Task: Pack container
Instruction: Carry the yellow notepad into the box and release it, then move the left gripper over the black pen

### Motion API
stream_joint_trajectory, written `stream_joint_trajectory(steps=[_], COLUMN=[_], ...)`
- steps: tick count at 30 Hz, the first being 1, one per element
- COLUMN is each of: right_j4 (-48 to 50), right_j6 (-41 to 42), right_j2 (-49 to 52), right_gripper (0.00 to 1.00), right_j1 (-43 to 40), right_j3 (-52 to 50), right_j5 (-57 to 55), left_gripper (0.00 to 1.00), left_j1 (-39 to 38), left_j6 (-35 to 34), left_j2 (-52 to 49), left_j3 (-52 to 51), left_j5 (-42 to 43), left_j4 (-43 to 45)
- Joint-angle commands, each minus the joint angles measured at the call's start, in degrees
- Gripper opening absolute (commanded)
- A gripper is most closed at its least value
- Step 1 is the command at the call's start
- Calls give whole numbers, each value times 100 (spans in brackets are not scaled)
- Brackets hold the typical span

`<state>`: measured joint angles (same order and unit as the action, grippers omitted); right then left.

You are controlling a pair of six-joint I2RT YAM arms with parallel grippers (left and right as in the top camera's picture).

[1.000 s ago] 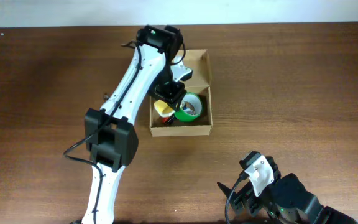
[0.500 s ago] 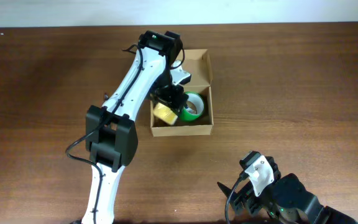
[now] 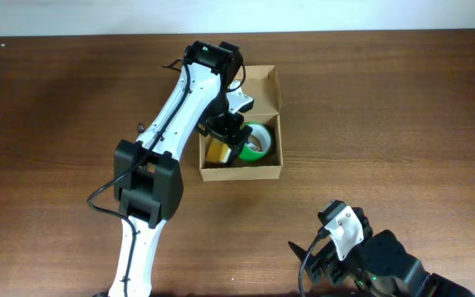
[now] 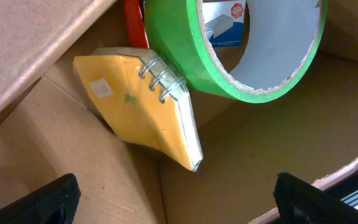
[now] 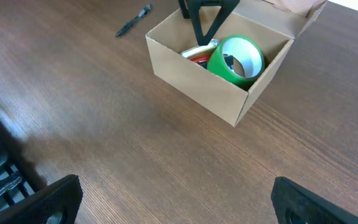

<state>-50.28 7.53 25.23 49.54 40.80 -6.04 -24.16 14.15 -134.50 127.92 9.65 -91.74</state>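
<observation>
**Left wrist view: notepad (image 4: 138, 99) in, left gripper (image 4: 176, 200) empty**

Left gripper: jaws spread fully, nothing between them. It hangs inside the container (image 3: 242, 172), just above the contents. Right gripper (image 5: 176, 194): wide open and empty too, over bare desk (image 5: 104, 124) at near right, well apart from the box.

Container: tan corrugated cardboard, rectangular, flap lid (image 5: 294, 11) hinged open on the far side. It sits mid-desk, toward the far edge.

Contents:
- Notepad: yellow, matte cover, wire spiral binding, standing tilted against the left wall.
- Green tape roll (image 4: 229, 59): glossy, on edge, touching the coil.
- Behind the tape: a small blue-and-white carton (image 4: 225, 25) and something red (image 4: 135, 18), mostly hidden, possibly a tool handle.

Doing it well, my read:
- Pull straight up, keeping the jaws off the thin walls and the tape.
- The notepad is only propped and would likely slide flat if nudged.
- A black pen (image 5: 134, 20) lies on the desk at the far left of the box, so it is probably next.
- The pen is slim and round and will roll, so grip it across the mid-barrel.
</observation>
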Motion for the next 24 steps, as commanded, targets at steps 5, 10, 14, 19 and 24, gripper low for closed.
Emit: stream_joint_trajectory(steps=[5,10,14,19,24], right_j4=[15,15,15,15,15], right_j6=[48,48,46,48,48], right_j2=[-13,-13,-13,-13,-13], right_gripper=[99,99,99,99,99], right_j1=[-11,-11,-11,-11,-11], right_j3=[-24,-24,-24,-24,-24], right_j5=[-68,-68,-68,-68,-68], left_gripper=[100,100,100,100,100], left_j1=[-7,57,374,1102,1755], left_j6=[-87,-437,-472,-791,-807], left_j2=[599,1440,2039,2767,3692], left_j3=[133,315,313,-229,-1799], left_j5=[-229,-789,-1080,-1058,-1067], left_j4=[-26,-70,-426,-496,-190])
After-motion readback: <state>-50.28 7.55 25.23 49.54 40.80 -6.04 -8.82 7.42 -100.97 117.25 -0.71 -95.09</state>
